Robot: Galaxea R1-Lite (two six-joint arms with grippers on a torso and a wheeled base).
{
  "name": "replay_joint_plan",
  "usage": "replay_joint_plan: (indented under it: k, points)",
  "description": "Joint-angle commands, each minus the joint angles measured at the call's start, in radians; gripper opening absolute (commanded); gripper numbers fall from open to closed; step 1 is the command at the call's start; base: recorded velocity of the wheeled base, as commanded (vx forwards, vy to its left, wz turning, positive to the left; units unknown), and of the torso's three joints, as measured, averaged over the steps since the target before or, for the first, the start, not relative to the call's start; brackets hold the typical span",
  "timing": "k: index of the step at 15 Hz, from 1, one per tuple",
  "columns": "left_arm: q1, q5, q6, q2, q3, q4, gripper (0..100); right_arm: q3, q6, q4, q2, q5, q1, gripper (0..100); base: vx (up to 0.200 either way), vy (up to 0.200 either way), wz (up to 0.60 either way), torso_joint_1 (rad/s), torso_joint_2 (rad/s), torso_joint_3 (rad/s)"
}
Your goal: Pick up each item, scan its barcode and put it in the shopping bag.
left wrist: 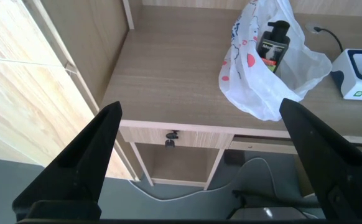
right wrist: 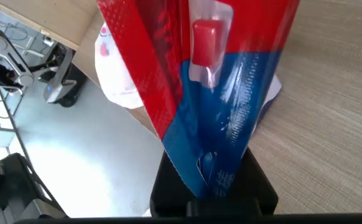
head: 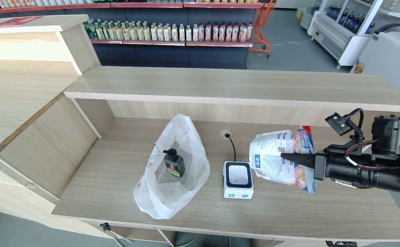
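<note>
I'm clamping the right gripper (head: pixel 285 157) on a not-yet-scanned white-blue plastic pouch (head: pixel 272 145) at the white scanner's (head: pixel 238 179) three o'clock; black pump bottle's (head: pixel 174 164) bagged.

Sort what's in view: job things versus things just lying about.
Job: white plastic shopping bag; black pump bottle inside it; white-and-blue barcode scanner; red, white and blue packet in right gripper.
Lying about: shelved drink bottles; orange metal trolley; glass-fronted chillers.
</note>
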Motion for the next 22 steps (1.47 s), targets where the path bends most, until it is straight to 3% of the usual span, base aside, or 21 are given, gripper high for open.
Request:
replay_joint_plan:
  k: [1,3,11,14,16,20,22]
  points:
    - [0.0,0.001,-0.005,0.0,0.0,-0.002,100,0.023,0.018,-0.001,-0.051,0.002,0.001,0,0.0,0.0,0.0,0.0,0.0,0.0]
    - [0.0,0.0,-0.005,0.0,0.0,-0.002,100,0.044,0.05,0.0,-0.073,0.0,0.0,0,0.0,0.0,0.0,0.0,0.0,0.0]
    - [0.0,0.0,-0.005,0.0,0.0,-0.002,100,0.034,0.092,0.006,-0.03,-0.003,0.001,0,0.2,0.0,0.0,0.003,0.0,0.002]
    - [0.0,0.0,-0.005,0.0,0.0,-0.002,100,0.038,0.093,0.012,-0.031,-0.001,0.014,0,0.0,0.0,0.0,0.0,0.0,0.0]
    - [0.0,0.0,-0.005,0.0,0.0,-0.002,100,0.044,0.095,0.037,-0.03,-0.001,0.043,0,0.0,0.0,0.0,0.0,0.0,0.0]
    - [0.0,0.0,-0.005,0.0,0.0,-0.002,100,0.032,0.09,0.088,-0.016,0.008,0.205,0,0.0,0.0,0.0,0.0,0.0,0.0]
    - [0.0,0.0,-0.005,0.0,0.0,-0.002,100,0.004,0.079,0.082,0.05,0.002,0.233,0,0.0,0.0,0.0,0.0,0.0,0.0]
